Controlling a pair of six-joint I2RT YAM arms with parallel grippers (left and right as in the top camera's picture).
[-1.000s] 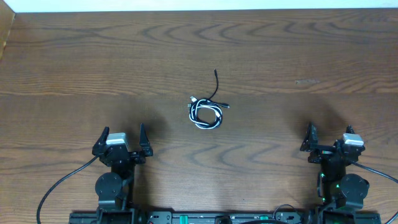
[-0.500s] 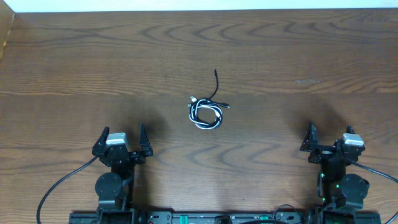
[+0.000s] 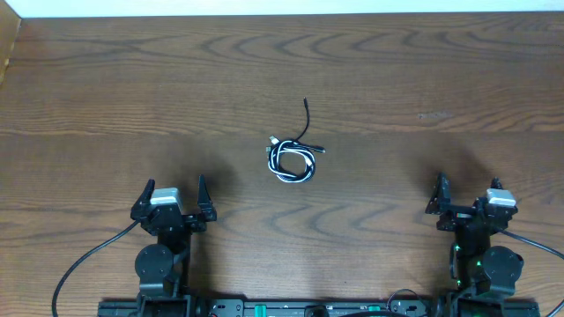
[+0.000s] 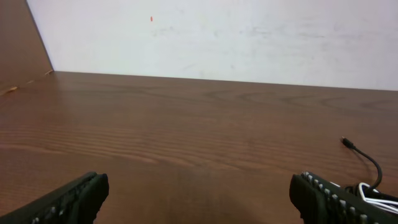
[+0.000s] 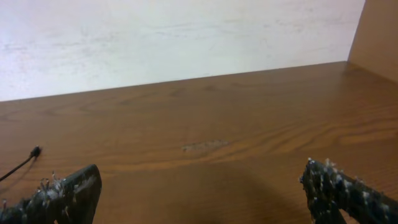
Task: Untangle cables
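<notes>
The cables (image 3: 292, 161) lie in a small tangled coil at the middle of the wooden table, one white and the others black, with one black end (image 3: 306, 114) trailing toward the far side. The left wrist view shows that black end and part of the coil (image 4: 367, 180) at its right edge. The right wrist view shows only a black plug tip (image 5: 34, 151) at its left edge. My left gripper (image 3: 170, 204) is open and empty at the near left. My right gripper (image 3: 465, 201) is open and empty at the near right. Both are far from the coil.
The table (image 3: 132, 88) is dark brown wood, with a white wall behind its far edge (image 4: 217, 37). A thick black cord (image 3: 84, 260) runs from the left gripper's wrist, and another leaves the right wrist. A wooden side panel stands at the far left (image 3: 9, 44).
</notes>
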